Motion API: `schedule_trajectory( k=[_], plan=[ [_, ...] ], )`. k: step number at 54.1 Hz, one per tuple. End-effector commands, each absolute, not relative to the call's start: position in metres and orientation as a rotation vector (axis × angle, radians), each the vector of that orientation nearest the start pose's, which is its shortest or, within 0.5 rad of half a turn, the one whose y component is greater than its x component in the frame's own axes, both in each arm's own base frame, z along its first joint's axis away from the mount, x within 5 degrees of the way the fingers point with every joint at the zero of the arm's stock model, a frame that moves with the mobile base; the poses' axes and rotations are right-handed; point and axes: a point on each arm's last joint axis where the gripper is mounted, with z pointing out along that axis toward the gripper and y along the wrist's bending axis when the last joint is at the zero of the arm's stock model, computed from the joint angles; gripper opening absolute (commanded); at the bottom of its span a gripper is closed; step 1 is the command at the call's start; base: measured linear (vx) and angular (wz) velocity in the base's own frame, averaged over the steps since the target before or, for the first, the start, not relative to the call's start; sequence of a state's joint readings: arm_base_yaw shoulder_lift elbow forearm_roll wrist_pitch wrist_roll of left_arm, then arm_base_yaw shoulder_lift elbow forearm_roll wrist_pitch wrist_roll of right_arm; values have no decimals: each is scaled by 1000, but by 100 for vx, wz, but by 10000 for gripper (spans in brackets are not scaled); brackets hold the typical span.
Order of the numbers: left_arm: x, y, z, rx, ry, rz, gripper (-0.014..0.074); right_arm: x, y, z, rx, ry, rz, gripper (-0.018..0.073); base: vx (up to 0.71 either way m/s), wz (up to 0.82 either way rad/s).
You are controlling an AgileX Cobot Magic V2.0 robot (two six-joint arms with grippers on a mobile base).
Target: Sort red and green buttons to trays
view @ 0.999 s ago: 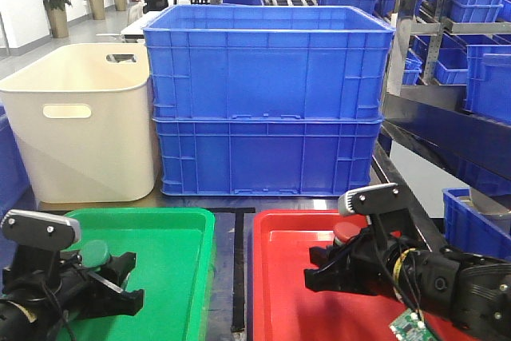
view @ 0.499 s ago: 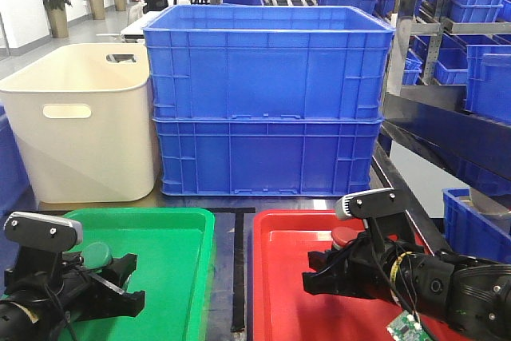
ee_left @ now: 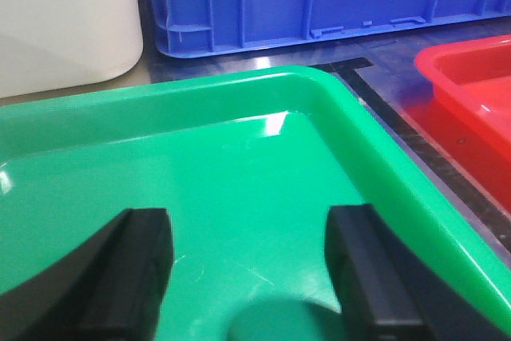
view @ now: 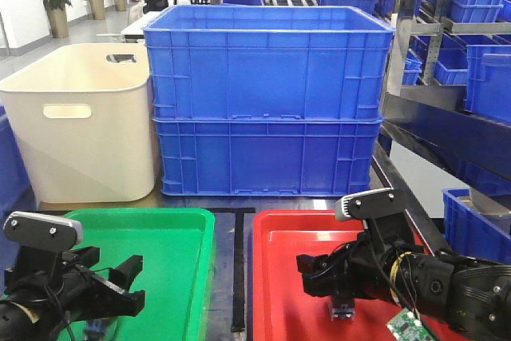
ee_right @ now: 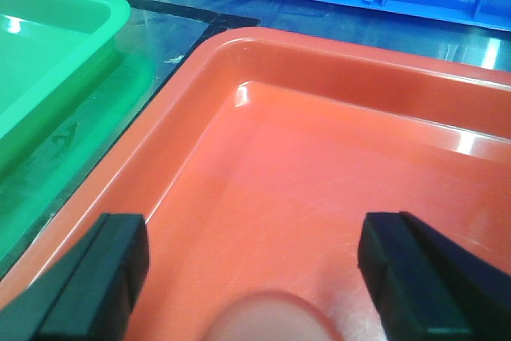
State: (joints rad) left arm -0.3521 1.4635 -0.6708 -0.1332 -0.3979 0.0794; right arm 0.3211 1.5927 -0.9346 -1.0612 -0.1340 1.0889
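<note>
In front of blue crates (view: 267, 97), both end effectors (ee_left: 247, 277) (ee_right: 251, 265) gape over green tray (ee_left: 239, 157) and red tray (ee_right: 335, 173).

The glossy green plastic tray (view: 172, 245) and the glossy red plastic tray (view: 287, 277) lie side by side, with a dark strip of table (view: 237, 277) between them. Their shallow floors lie open ahead of the arms, bounded only by low rounded rims. Behind the trays, two stacked deep blue plastic crates (view: 267, 101) and a cream plastic tub (view: 80, 121) form a tall wall. A metal shelf rack with blue bins (view: 455, 53) closes the right side.
</note>
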Motion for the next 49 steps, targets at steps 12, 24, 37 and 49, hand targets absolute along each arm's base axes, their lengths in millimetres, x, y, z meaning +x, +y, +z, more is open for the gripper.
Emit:
schedule_trajectory(
  k=[12,24,37,49],
  plan=[
    [273,-94,288,200,1618,-250,566,311,121,301,-407,1841,425,554,0,0],
    [237,-81,338,176,1468,-279,565,279,110,353,-399,1678,417,547,0,0],
    [182,-65,370,233,1474,-286,565,215,91,356,-389,1613,448,547,0,0],
    [141,-52,379,281,1522,-275,565,178,76,334,-378,1633,425,547,0,0]
  ],
)
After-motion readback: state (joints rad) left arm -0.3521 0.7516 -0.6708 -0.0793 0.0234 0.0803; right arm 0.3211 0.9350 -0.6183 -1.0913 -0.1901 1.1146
